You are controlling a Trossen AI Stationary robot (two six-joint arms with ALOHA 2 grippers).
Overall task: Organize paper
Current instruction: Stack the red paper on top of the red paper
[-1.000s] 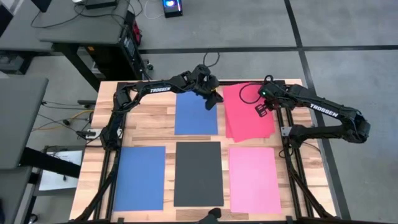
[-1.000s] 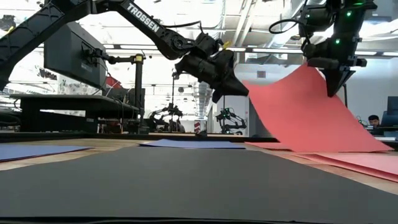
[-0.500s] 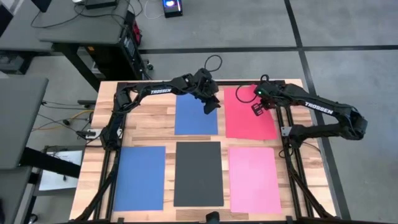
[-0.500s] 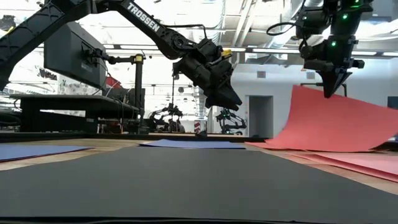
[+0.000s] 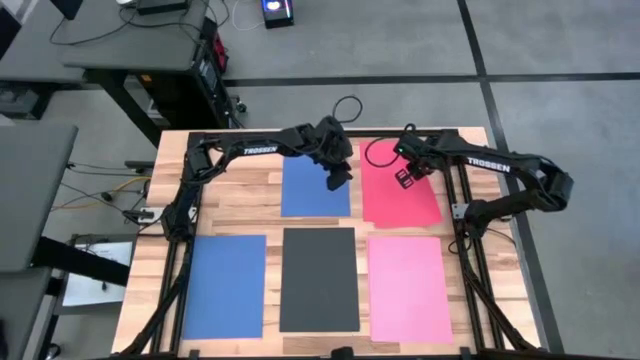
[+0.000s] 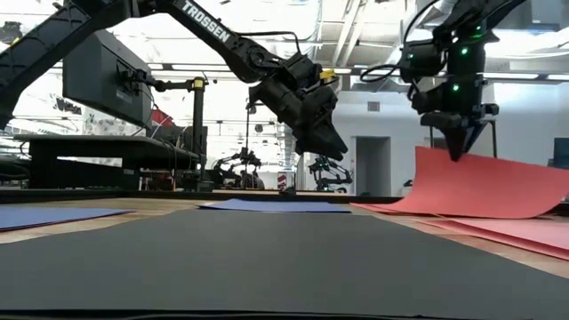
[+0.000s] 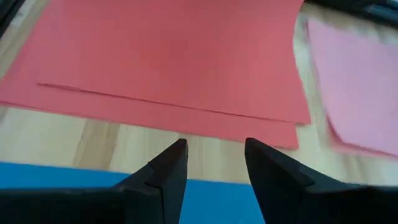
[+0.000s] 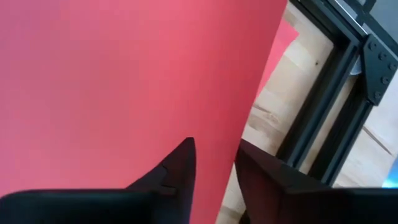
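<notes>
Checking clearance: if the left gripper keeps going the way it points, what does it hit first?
Probably the bare wooden table, just short of the stacked flat red paper sheets. The left gripper is open and empty; depth is uncertain.

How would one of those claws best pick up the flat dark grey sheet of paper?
Probably by an edge or corner of the dark grey paper sheet, coming from above at the table's near side. It lies flat on the wooden table, so a finger must first slip under the edge.
</notes>
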